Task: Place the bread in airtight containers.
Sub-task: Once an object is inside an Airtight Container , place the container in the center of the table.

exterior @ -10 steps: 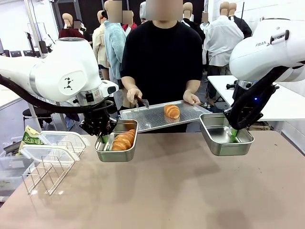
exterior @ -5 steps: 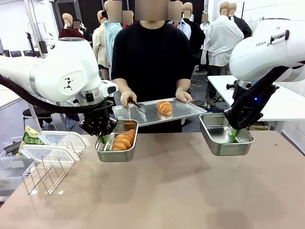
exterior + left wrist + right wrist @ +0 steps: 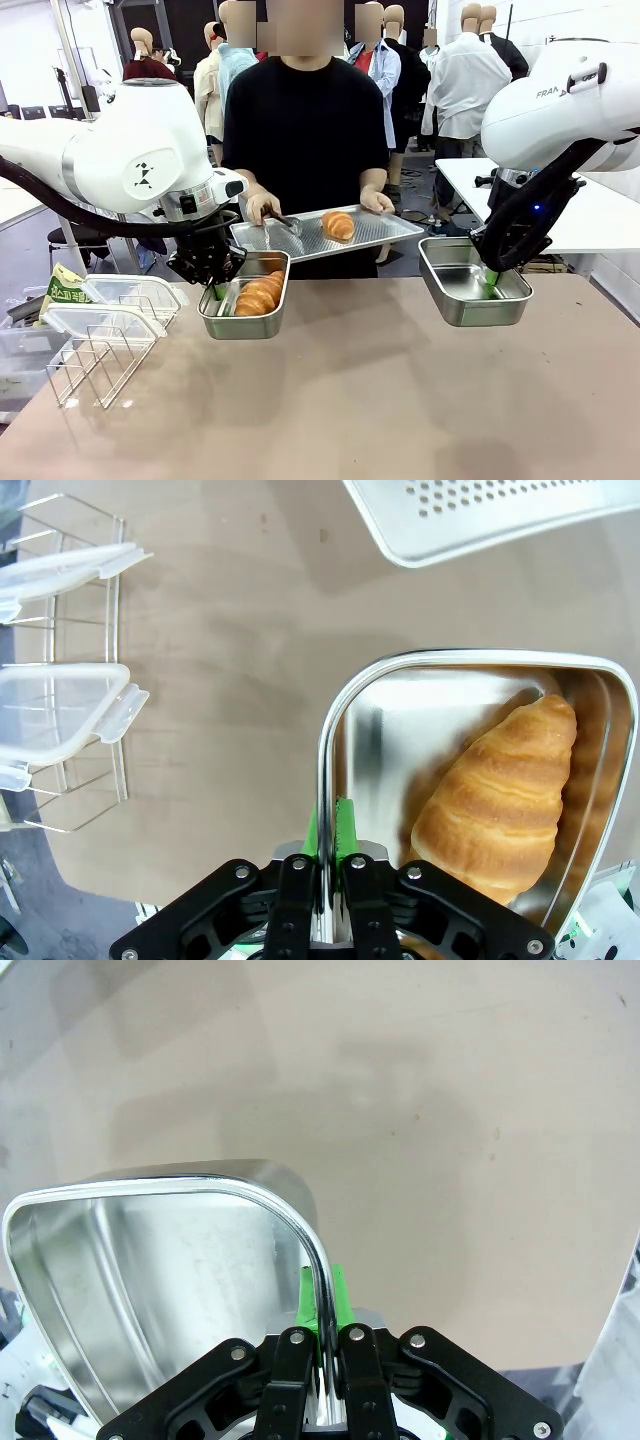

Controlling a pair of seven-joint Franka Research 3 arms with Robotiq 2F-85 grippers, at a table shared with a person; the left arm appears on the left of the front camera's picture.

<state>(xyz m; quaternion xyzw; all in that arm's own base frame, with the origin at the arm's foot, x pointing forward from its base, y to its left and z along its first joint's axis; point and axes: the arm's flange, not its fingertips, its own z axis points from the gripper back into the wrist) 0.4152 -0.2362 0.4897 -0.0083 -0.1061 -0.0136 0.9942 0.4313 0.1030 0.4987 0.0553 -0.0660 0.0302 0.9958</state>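
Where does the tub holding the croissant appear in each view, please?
Front view: tub left of centre, left gripper shut on its rim, croissant inside.
Left wrist view: tub at lower right, rim in the gripper.
Right wrist view: the empty tub instead, lower left, rim in the right gripper.
Shared landmark: the table.

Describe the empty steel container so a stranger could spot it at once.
Find the white right arm at the front view's right side. Its right gripper is shut on the rim of a small rounded steel tub. Unlike the other tub, held by the left gripper and carrying a croissant, this one is empty.
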